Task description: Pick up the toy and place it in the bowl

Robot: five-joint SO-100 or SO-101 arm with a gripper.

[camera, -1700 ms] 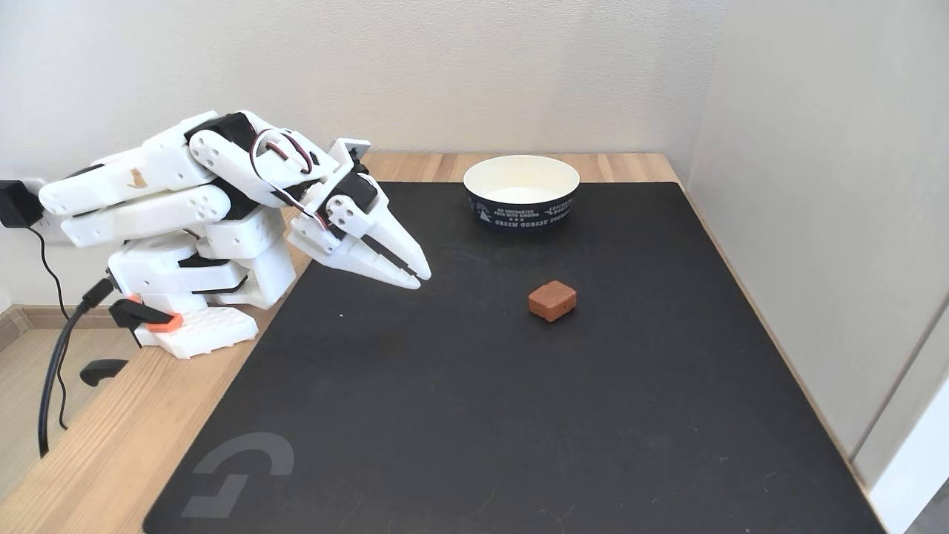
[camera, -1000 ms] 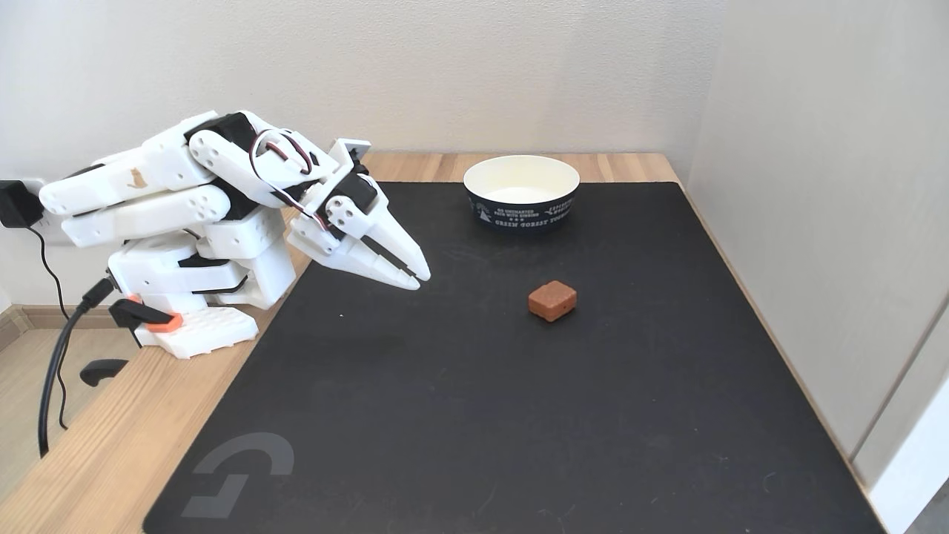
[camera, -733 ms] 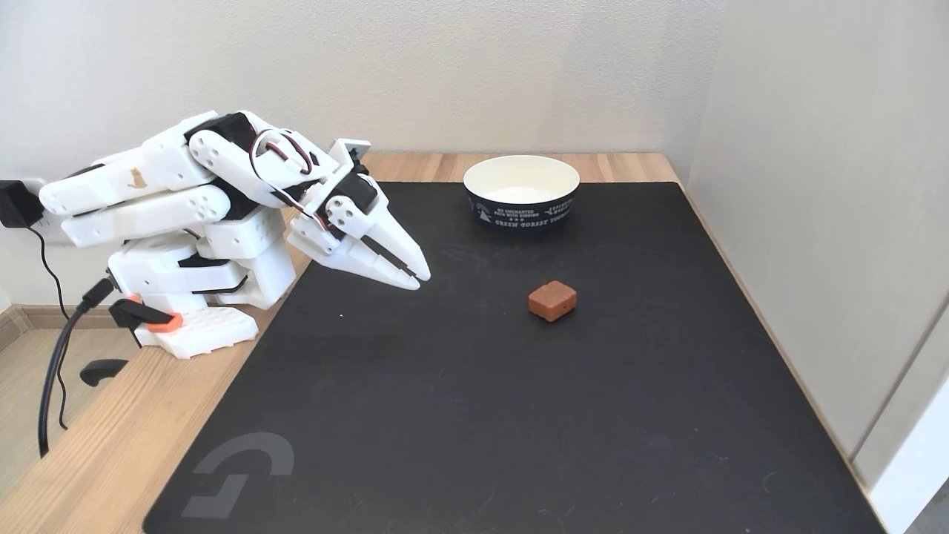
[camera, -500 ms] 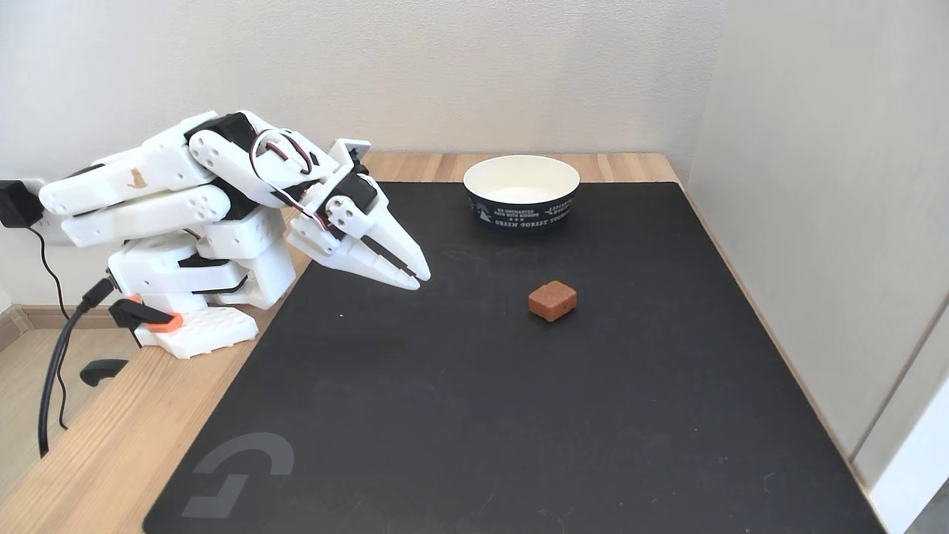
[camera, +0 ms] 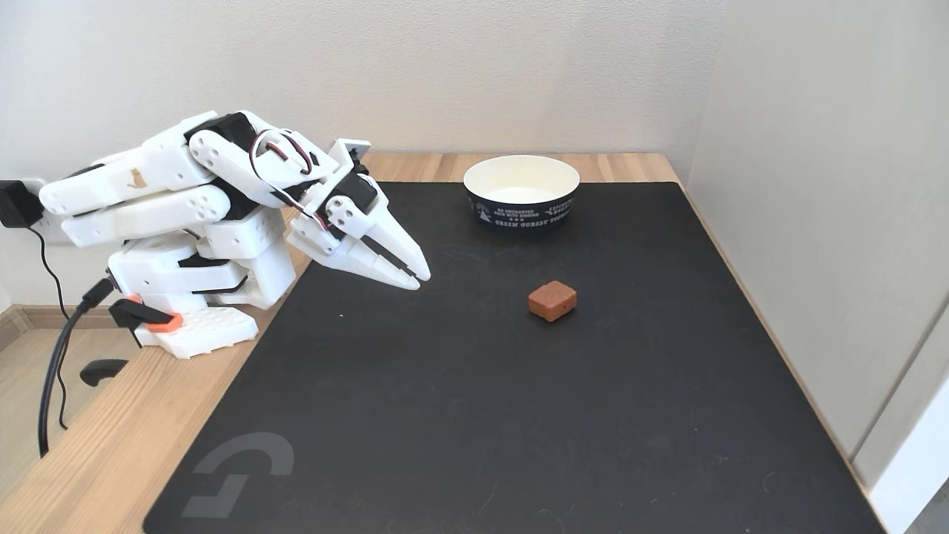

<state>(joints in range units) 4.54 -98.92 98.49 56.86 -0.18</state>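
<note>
In the fixed view the toy (camera: pixel 552 300), a small reddish-brown block with rounded edges, lies flat near the middle of a black mat (camera: pixel 519 415). The bowl (camera: pixel 521 191), navy outside with white print and white inside, stands upright at the mat's far edge, behind the toy, and looks empty. My white gripper (camera: pixel 420 280) hangs low over the mat's left part, pointing down and right. Its fingers are together with nothing between them. It is well to the left of the toy, apart from it.
The arm's folded white body and its base (camera: pixel 196 330) sit at the left on the wooden table (camera: pixel 96 460), with black cables (camera: pixel 55 371) trailing off the left edge. A wall panel (camera: pixel 823 222) rises close along the mat's right side.
</note>
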